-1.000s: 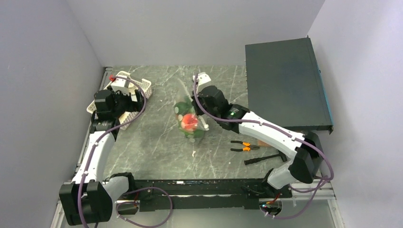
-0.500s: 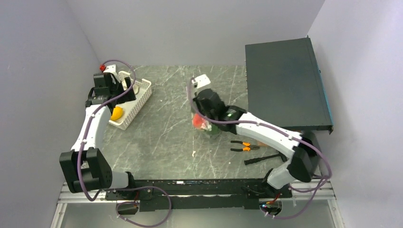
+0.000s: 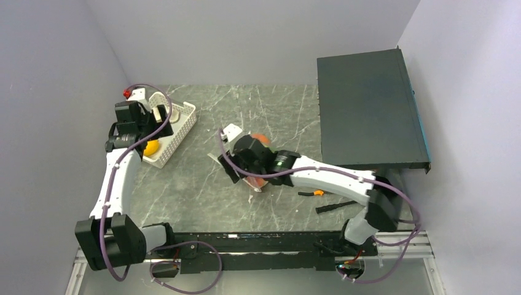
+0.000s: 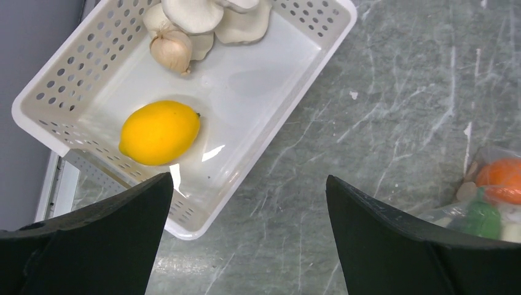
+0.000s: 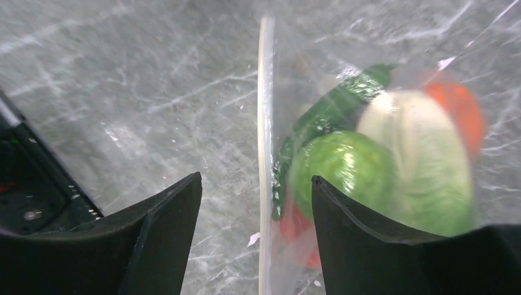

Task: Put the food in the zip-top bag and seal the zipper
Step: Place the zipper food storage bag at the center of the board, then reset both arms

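The zip-top bag (image 5: 393, 153) lies on the table, holding food: a round green fruit (image 5: 341, 172), a dark green long vegetable (image 5: 335, 107), pale lettuce (image 5: 424, 160) and red-orange fruit (image 5: 461, 107). Its zipper (image 5: 265, 123) runs as a whitish strip between the fingers of my open right gripper (image 5: 255, 178), which do not pinch it. My left gripper (image 4: 249, 178) is open and holds nothing, hovering over the near rim of the white basket (image 4: 258, 160). A yellow citrus (image 4: 160, 132) and pale mushrooms (image 4: 203, 18) lie in that basket.
A large black box (image 3: 368, 110) fills the table's back right. Orange-handled pliers (image 3: 316, 193) and a black tool (image 3: 335, 206) lie right of the bag. The basket (image 3: 187, 123) stands at the far left by the wall.
My right gripper has carried the bag toward the near left, opened, and let go of it. The left arm has shifted a little over the basket and stays open.
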You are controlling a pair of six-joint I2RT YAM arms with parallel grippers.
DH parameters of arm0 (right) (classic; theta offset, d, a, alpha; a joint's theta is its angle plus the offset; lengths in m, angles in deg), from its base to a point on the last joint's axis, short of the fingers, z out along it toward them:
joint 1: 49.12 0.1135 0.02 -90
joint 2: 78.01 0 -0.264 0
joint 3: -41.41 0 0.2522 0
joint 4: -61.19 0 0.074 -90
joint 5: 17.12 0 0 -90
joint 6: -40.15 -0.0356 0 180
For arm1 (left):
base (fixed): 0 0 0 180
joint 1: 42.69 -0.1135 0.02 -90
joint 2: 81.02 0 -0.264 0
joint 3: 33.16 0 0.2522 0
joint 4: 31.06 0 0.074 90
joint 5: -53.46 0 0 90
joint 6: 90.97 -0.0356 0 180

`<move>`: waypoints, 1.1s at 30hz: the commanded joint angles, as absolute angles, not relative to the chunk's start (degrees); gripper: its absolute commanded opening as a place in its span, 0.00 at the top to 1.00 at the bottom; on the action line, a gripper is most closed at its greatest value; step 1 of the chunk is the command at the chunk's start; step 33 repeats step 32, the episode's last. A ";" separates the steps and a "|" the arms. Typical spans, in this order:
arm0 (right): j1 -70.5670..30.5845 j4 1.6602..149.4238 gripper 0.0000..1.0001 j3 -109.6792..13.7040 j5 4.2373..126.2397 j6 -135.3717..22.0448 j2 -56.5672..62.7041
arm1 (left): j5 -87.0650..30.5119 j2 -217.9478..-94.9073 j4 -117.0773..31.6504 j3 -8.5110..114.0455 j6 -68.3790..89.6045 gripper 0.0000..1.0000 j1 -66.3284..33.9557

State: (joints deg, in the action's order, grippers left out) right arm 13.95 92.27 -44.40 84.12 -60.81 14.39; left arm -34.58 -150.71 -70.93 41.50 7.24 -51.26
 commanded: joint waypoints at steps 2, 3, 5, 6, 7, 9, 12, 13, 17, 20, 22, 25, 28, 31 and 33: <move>13.31 95.62 0.31 -46.80 86.47 -60.45 0.78 | -25.92 -143.65 -64.97 38.15 5.73 0.00 -52.14; 13.29 96.67 0.30 -46.97 88.37 -61.07 -0.97 | -24.40 -142.44 -63.98 37.24 5.81 0.00 -52.17; 13.29 98.31 0.26 -46.83 92.56 -62.05 -4.64 | -21.75 -139.22 -62.85 36.27 6.79 0.00 -52.19; 13.28 98.93 0.24 -46.61 94.52 -61.99 -6.98 | -20.45 -137.82 -62.47 35.85 6.94 0.00 -52.18; 13.31 99.39 0.22 -46.40 96.70 -61.74 -9.29 | -18.60 -135.76 -61.83 35.08 6.91 0.00 -52.13; 13.33 99.75 0.14 -46.00 101.02 -60.85 -14.74 | -16.45 -131.52 -60.31 33.31 7.32 0.00 -52.00; 13.37 97.98 0.01 -44.45 105.71 -58.94 -23.69 | -13.59 -125.73 -57.95 32.20 12.15 0.00 -52.04; 13.39 96.93 0.00 -43.84 107.02 -57.69 -26.87 | -10.40 -124.36 -56.06 32.07 13.92 0.00 -52.01; 13.38 92.53 0.00 -43.94 113.39 -55.05 -36.71 | 4.81 -120.65 -49.30 32.03 26.98 0.00 -52.00; 13.39 91.46 0.00 -44.81 115.19 -53.29 -40.49 | 8.20 -115.94 -42.89 30.33 35.28 0.00 -51.83; 13.37 90.08 0.00 -44.16 117.49 -52.10 -42.20 | 8.65 -112.77 -37.92 28.82 38.25 0.00 -51.82; 13.36 89.89 0.00 -44.23 120.07 -52.06 -43.23 | 8.42 -109.77 -38.81 30.99 37.93 0.00 -51.83; 13.40 89.68 0.00 -43.65 121.10 -52.79 -44.10 | 6.65 -108.37 -47.57 35.08 34.90 0.00 -51.82; 13.38 88.05 0.00 -42.81 131.25 -50.75 -42.62 | 5.43 -106.64 -50.90 36.12 34.27 0.00 -51.83; 13.37 88.26 0.00 -42.98 133.20 -50.42 -42.02 | 4.95 -105.95 -51.83 36.23 34.10 0.00 -51.83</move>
